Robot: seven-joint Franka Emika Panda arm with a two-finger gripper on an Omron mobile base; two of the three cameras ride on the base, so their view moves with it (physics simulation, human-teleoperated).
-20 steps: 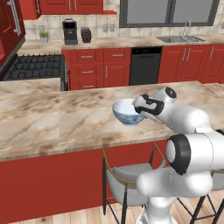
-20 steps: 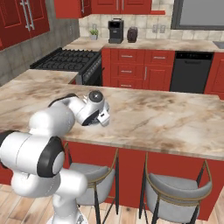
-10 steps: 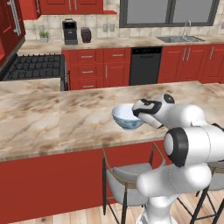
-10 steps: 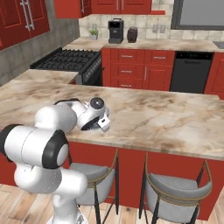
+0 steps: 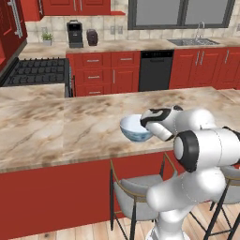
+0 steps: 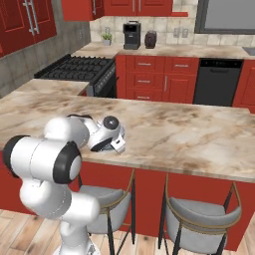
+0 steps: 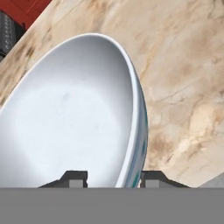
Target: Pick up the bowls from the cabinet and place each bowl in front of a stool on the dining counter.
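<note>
The white bowl [image 5: 136, 128] with the blue pattern sits low over the dining counter [image 5: 70, 126], near its front edge and just above the grey stool [image 5: 133, 194]. I can't tell whether its base is touching the marble or hanging just clear of it. The gripper [image 7: 111, 177] is pinching the bowl's rim, one finger inside the wall and one outside.

My worry is that thin grip: held by the rim alone, the bowl could pivot or slip if the arm jolts. So close to the counter's edge, a release while it is tilted might send it rolling off toward the stool. Letting go too high would make it drop and rock.

The counter is veined beige marble over a plain red front. Beyond it are a black stove [image 5: 37, 70], a dishwasher [image 5: 156, 70], a sink [image 5: 194, 42] under the window, a coffee machine [image 5: 74, 33] and red cabinets all round.
</note>
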